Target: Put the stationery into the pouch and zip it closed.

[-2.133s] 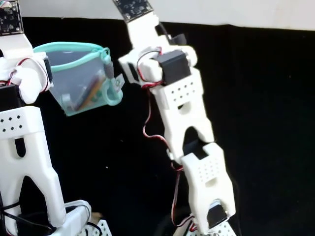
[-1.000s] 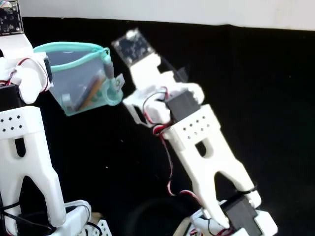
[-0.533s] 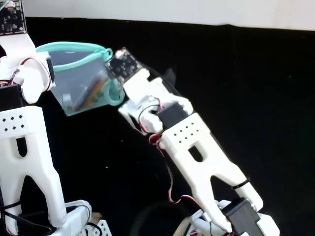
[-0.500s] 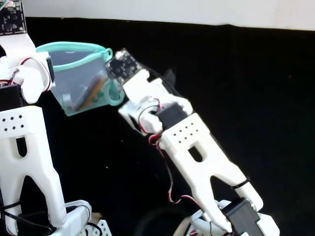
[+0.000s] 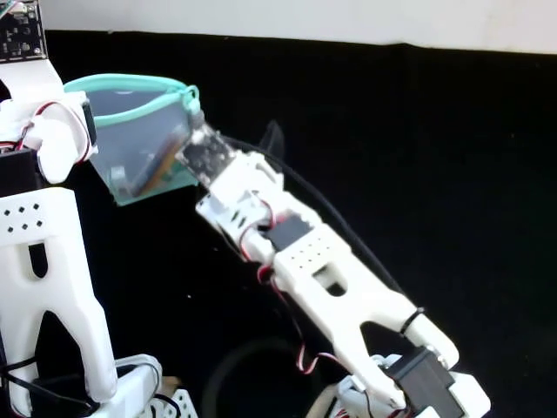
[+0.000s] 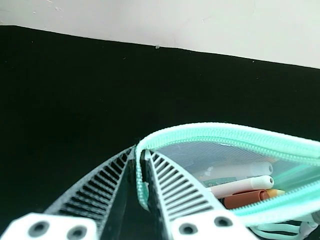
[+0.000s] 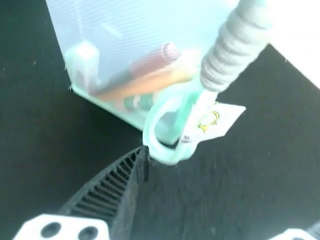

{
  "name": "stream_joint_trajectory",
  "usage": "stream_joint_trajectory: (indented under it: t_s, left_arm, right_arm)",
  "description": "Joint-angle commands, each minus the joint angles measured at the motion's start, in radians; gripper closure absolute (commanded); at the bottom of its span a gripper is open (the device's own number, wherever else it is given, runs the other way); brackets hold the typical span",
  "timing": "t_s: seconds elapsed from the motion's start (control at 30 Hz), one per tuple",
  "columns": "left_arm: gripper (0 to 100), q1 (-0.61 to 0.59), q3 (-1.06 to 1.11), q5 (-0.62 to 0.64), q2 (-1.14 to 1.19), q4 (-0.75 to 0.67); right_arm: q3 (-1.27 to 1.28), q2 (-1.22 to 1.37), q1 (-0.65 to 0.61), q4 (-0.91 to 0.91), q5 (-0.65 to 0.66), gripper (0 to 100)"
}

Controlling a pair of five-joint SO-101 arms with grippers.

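Two arms over a black cloth [image 5: 418, 174], with a white wall [image 5: 348, 22] strip along the top of the high view. The left arm [image 5: 39, 252] stands at the left edge. The right arm [image 5: 331, 279] runs from lower right up toward upper left, red wires [image 5: 261, 261] looped along it. Its camera board [image 5: 207, 157] sits in front of the pouch's right edge and hides that corner in the high view

Pouch [image 5: 130, 139] hangs off the cloth at upper left of the high view, mouth up and gaping. The body is clear mesh and the zipper [image 6: 225, 135] is teal and unzipped. Stationery [image 6: 240, 187] is inside, lying slanted: a white pen, a reddish-brown one, and something orange below them

Left gripper [image 6: 141, 172] is clamped on the pouch's teal rim at one end of the mouth, carrying the pouch

Right gripper [image 7: 200, 200] has its jaws spread and grips nothing. The ribbed finger [image 7: 117, 187] tip is just beside the teal loop [image 7: 167, 132] at the pouch's bottom corner, contact unclear. A white tag [image 7: 212, 120] with a gold ring hangs by the loop, and a grey ribbed zipper pull [image 7: 232, 45] dangles next to it
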Motion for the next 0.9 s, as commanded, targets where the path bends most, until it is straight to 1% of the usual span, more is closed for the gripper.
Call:
stream_joint_trajectory:
  t_s: [0.0, 0.2, 0.3, 0.37, 0.53, 0.7, 0.87]
  left_arm:
    - [99, 0.015, 0.056, -0.006, 0.071, 0.005]
    - [99, 0.015, 0.056, -0.006, 0.071, 0.005]
    - [99, 0.015, 0.056, -0.006, 0.071, 0.005]
    - [99, 0.015, 0.056, -0.006, 0.071, 0.005]
    - [99, 0.015, 0.056, -0.006, 0.071, 0.005]
    - [99, 0.015, 0.056, -0.006, 0.071, 0.005]
    - [99, 0.015, 0.056, -0.006, 0.071, 0.005]
  right_arm:
    - [0.108, -0.004, -0.010, -0.266, 0.009, 47.5]
    - [0.292, -0.002, -0.019, -0.645, 0.009, 47.5]
    - [0.360, -0.002, -0.035, -0.796, 0.008, 47.5]
    - [0.381, -0.001, -0.045, -0.852, -0.003, 47.5]
    - [0.378, 0.001, -0.042, -0.832, -0.141, 47.6]
    - [0.355, 0.036, -0.042, -0.819, -0.152, 47.6]
    - [0.217, 0.185, -0.021, -0.819, -0.160, 47.6]
